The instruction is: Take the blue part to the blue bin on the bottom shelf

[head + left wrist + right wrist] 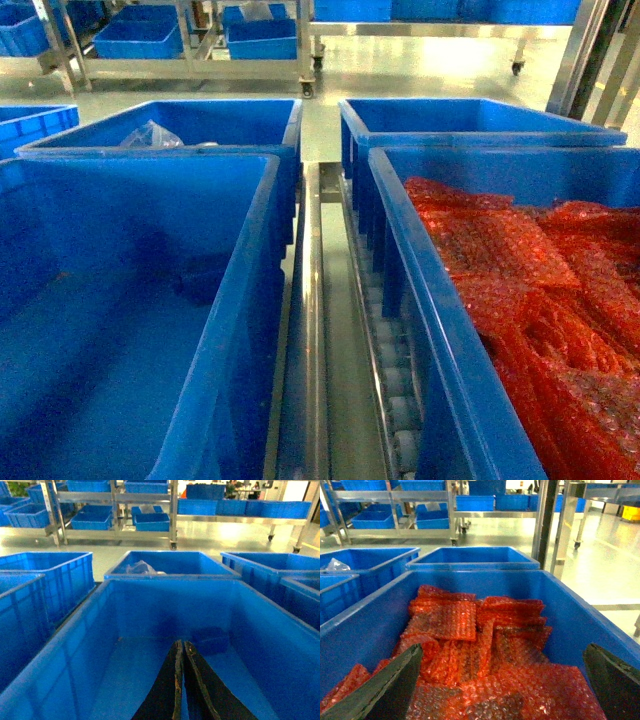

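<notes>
Around us stand steel racks and blue bins. Our left gripper (pixel 180 680), jaws pressed together and empty, hangs above the near left bin (pixel 240 330), where a dim blue part (pixel 200 283) lies. Our right gripper (pixel 502 680) is spread wide. Next, we judge, opening and descending.

Right gripper (pixel 502 680) spread wide above blue bin (pixel 580 615) holding red bubble-wrap bags (pixel 475 645).

The two near bins are being looked down on from the head camera. The left bin (pixel 150 630) and the right bin (pixel 485 585) (each shared with head) are being viewed closely, facing far.
</notes>
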You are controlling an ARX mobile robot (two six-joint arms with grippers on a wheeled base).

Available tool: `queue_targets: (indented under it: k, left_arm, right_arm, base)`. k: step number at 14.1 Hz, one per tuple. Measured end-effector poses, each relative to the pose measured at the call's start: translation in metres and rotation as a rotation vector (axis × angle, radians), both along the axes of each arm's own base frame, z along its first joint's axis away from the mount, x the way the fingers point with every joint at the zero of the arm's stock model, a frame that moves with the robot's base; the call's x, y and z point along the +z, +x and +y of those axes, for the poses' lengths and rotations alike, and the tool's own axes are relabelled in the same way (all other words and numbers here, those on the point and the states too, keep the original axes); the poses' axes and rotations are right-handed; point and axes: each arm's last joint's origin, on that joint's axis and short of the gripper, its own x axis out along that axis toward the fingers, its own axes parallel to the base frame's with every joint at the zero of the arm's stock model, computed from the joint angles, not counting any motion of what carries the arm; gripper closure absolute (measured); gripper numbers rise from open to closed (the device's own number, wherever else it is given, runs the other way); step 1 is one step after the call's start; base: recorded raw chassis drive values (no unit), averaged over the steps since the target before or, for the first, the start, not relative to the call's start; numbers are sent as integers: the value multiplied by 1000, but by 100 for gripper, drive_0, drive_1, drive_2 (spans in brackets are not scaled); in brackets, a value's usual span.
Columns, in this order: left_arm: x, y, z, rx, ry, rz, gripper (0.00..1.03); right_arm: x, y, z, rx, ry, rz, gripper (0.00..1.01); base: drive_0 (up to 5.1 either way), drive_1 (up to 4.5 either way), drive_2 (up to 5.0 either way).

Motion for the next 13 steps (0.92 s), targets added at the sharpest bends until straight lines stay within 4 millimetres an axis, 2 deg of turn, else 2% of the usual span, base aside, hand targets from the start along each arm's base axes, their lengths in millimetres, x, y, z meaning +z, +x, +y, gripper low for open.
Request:
queue_targets:
  k: [9,10,13]
  left_arm:
    - [-4,0,0,-3,0,24,101]
    - [-4,0,0,-3,0,24,93]
    - [-4,0,0,-3,0,24,48]
  right_arm:
    - [0,0,0,0,0,1,3]
    - [0,0,0,0,0,1,3]
    - [0,0,0,0,0,1,3]
  base:
    - [0,0,0]
    - [0,0,0]
    - [0,0,0]
